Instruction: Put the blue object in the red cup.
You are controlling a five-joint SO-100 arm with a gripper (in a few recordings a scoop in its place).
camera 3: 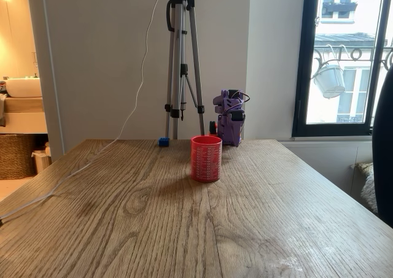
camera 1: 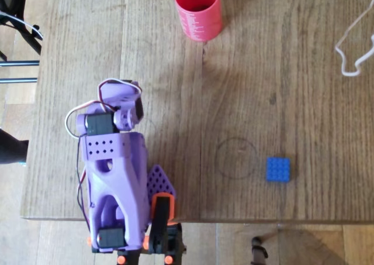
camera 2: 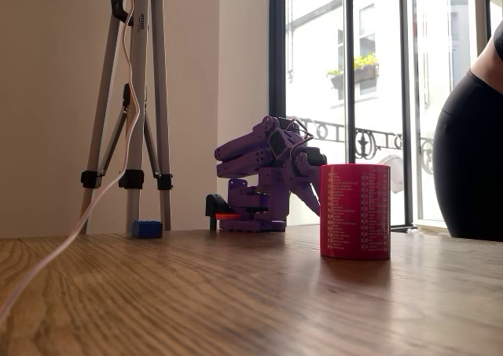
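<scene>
Blue brick (camera 1: 278, 169) flat on the wooden counter (camera 1: 245, 89), studs up, near the lower edge in the overhead view, just right of a faint pencilled circle (camera 1: 236, 158). Touched by nothing. Seen low in a fixed view (camera 2: 147, 229) at the foot of a tripod (camera 2: 134, 104), and in the other fixed view (camera 3: 163, 142) as a small blue spot at the far edge of the counter.

Red cup (camera 1: 197, 10) upright with the mouth open, at the top edge of the overhead view, well apart from the brick. White print on its side, too small to read, in both fixed views (camera 2: 355, 211) (camera 3: 206, 158).

Purple arm (camera 1: 114, 177) folded over its base at the lower left of the overhead view, well left of the brick and well below the cup. Folded the same way in both fixed views (camera 2: 263, 171) (camera 3: 229, 118). Jaws tucked under the folded arm; cannot tell whether released or clenched. Nothing seen held.

White cable (camera 1: 356, 42) looped on the counter at the right edge of the overhead view. Dark-clothed person (camera 2: 471, 159) at the right edge of a fixed view, beside the counter.
</scene>
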